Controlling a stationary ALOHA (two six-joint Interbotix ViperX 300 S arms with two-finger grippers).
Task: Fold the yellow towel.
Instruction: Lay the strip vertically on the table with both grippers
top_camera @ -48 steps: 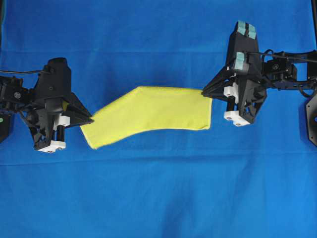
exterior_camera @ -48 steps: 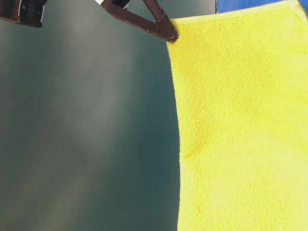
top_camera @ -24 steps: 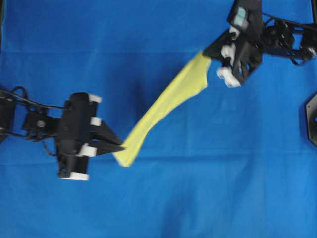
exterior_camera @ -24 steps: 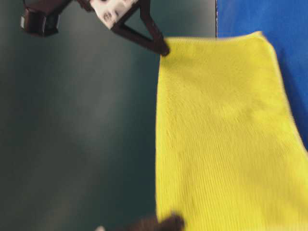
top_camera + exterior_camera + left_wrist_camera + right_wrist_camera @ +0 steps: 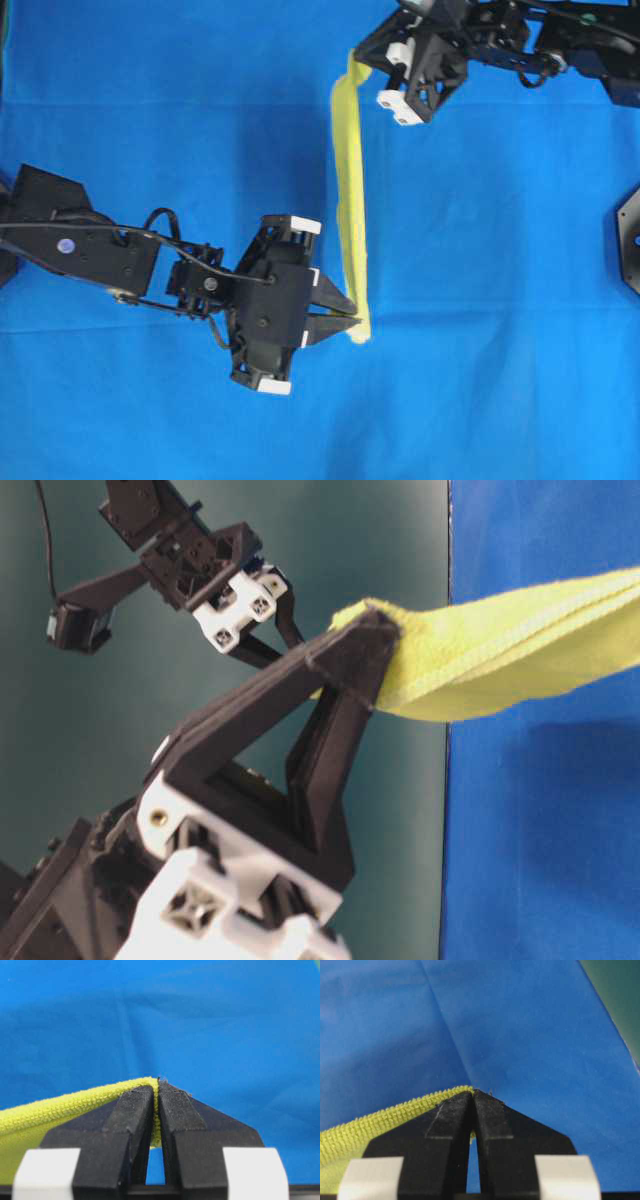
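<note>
Mid-fold carry: yellow towel [image 5: 350, 215] hung taut edge-on above blue table cloth [image 5: 500, 300], left gripper [image 5: 352, 322] and right gripper [image 5: 360, 62] each clenched on an end; next likely needed matched lowering, tension kept.

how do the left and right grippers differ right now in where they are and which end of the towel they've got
The left gripper sits low, near the middle of the overhead view, pinching the near end of the yellow towel; the right gripper sits at the top edge, pinching the far end. The left points rightward, the right leftward. Both are shut on the towel, which is stretched between them.
</note>
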